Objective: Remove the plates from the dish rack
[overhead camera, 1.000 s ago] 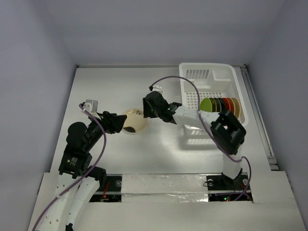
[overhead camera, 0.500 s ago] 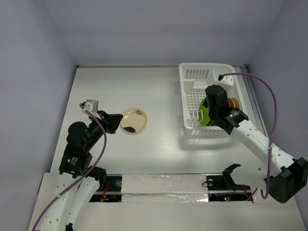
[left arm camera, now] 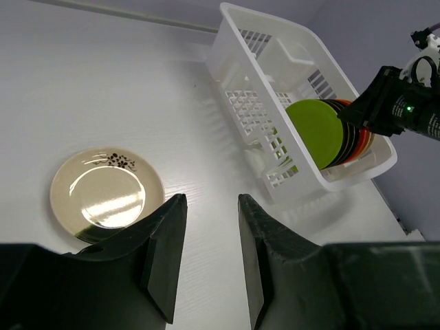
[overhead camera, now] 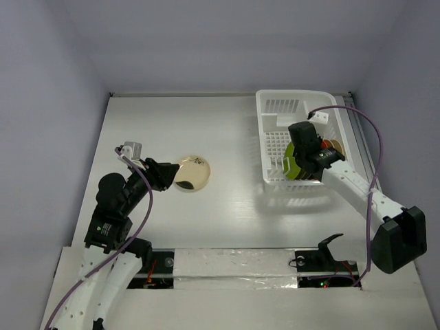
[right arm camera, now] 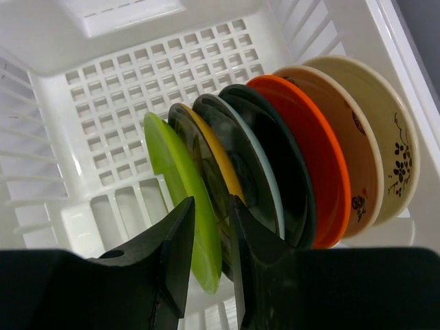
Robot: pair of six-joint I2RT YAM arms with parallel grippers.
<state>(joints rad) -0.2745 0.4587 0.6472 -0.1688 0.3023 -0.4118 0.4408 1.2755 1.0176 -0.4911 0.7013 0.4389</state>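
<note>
The white dish rack stands at the right; it also shows in the left wrist view and the right wrist view. Several plates stand on edge in it: a lime green plate in front, then dark, orange-red and cream ones. My right gripper reaches down into the rack. Its jaws straddle the lime plate's rim with a narrow gap, not closed on it. A cream plate lies flat on the table. My left gripper hovers open and empty just left of it.
The white table is walled on three sides by grey panels. The rack's raised vented end is at the far side. The right arm's purple cable arcs over the rack's right side.
A second ago my right gripper was beside the cream plate at the table's middle; it swung right to the rack and now sits lower over the lime plate. The left gripper stayed where it was.
</note>
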